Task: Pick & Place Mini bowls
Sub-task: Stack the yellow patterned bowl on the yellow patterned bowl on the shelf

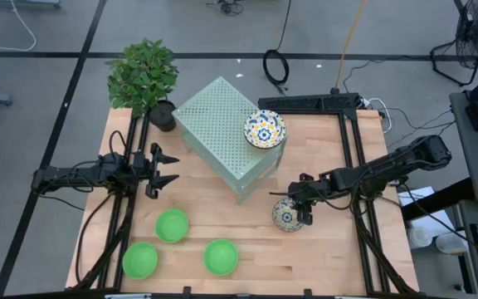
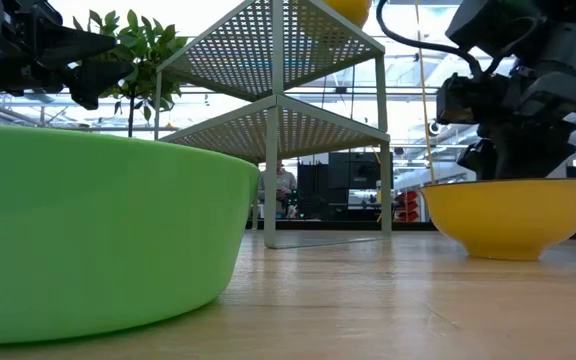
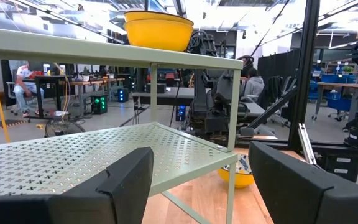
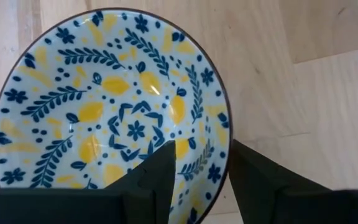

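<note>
Wooden table (image 1: pixel 322 249) carrying a pale green perforated shelf box (image 1: pixel 214 124) at its far centre, with a potted plant (image 1: pixel 143 75) just beside the box's far left corner. One patterned mini bowl (image 1: pixel 265 129) rests on top of the box at its right edge. Three green mini bowls (image 1: pixel 172 225) lie apart on the near left of the table. Right gripper (image 1: pixel 303 212) sits at a second patterned mini bowl (image 4: pixel 104 106) on the table, near and right of the box; its fingers (image 4: pixel 160 171) straddle the bowl's rim, one inside and one outside, not yet pinching it. Left gripper (image 1: pixel 166 169) hovers left of the box, fingers (image 3: pixel 129 180) spread wide and holding nothing.
</note>
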Available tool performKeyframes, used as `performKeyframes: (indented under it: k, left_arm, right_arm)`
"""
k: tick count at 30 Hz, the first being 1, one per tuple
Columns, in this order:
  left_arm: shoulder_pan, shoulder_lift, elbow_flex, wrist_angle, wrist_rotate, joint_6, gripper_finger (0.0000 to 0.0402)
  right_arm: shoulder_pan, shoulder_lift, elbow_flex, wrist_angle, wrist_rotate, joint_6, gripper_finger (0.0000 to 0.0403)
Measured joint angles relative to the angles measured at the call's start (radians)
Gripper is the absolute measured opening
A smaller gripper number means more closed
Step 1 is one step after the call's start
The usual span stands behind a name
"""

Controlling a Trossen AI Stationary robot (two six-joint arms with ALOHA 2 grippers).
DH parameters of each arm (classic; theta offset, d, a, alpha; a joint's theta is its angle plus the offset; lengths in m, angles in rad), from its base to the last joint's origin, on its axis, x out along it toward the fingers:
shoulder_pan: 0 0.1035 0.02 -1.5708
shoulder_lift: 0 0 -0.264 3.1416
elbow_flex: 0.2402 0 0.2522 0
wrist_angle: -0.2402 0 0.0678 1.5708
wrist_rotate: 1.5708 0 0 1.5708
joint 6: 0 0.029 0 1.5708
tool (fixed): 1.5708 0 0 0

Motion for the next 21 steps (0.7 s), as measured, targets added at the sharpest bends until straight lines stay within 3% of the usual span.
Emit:
performKeyframes:
  k: [21]
  left_arm:
    - [0.000,0.000,0.000,0.000,0.000,0.000,0.0269]
  right_arm:
    - [-0.032,0.000,0.000,0.000,0.001,-0.026,0.0130]
